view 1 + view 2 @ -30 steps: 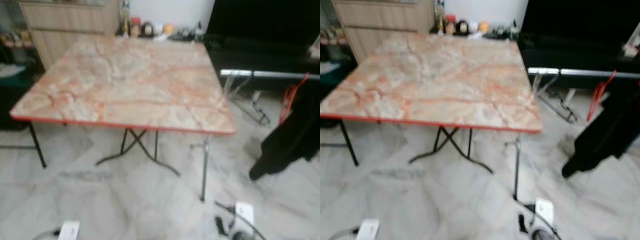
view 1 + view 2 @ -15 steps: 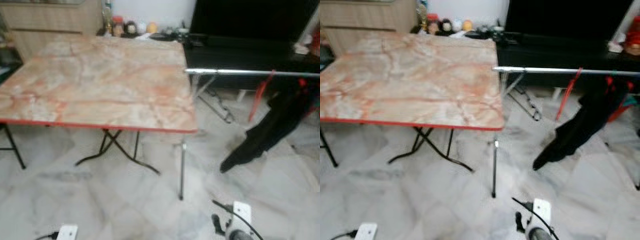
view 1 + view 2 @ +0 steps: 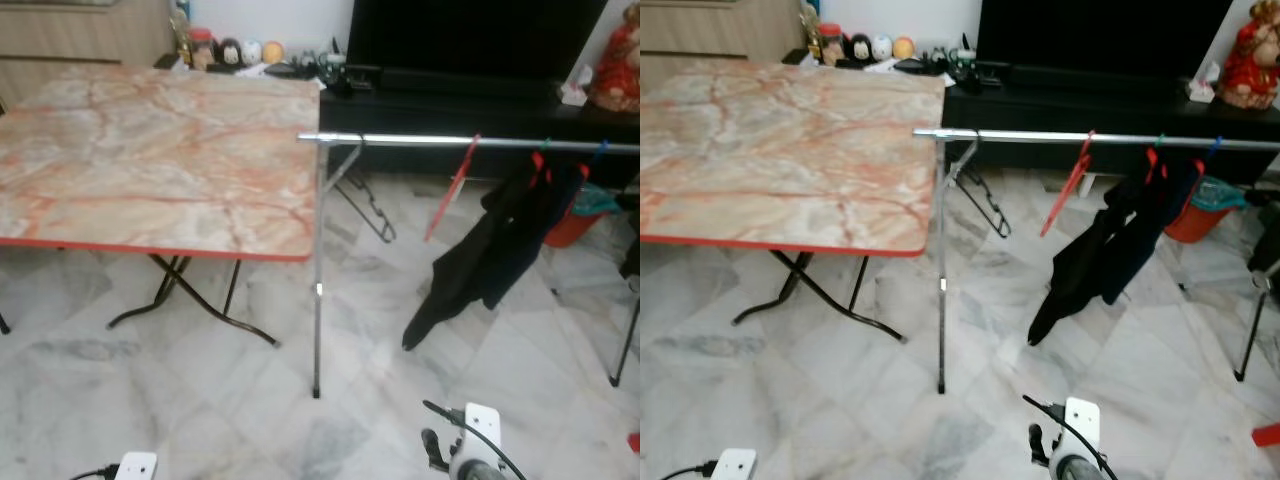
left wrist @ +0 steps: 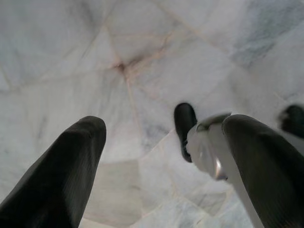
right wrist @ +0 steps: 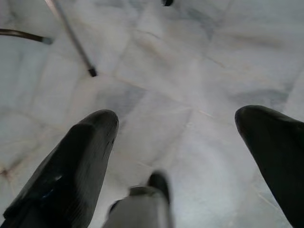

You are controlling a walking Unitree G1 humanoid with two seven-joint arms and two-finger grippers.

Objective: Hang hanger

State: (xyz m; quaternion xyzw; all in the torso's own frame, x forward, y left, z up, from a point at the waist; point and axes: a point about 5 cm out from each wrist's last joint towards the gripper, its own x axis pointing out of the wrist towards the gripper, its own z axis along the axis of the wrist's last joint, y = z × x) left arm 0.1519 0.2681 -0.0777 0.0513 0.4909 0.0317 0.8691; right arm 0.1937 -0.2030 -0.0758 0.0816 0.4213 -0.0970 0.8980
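Two tools, left tool (image 4: 159,142) and right tool (image 5: 178,142), are being held released above the floor (image 5: 199,71); a red hanger (image 3: 1068,190) is being carried by the rail (image 3: 1040,135)

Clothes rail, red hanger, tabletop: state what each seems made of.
Clothes rail: likely metal, silvery and shiny along the bar.
Red hanger: probably plastic or coated wire; thin, uniformly red.
Tabletop: marble-look orange veining, red edge, probably printed laminate.

Marble-top folding table (image 3: 150,160) left; dark TV console (image 3: 470,100) behind; small jars (image 3: 225,50); marble floor (image 3: 220,420).
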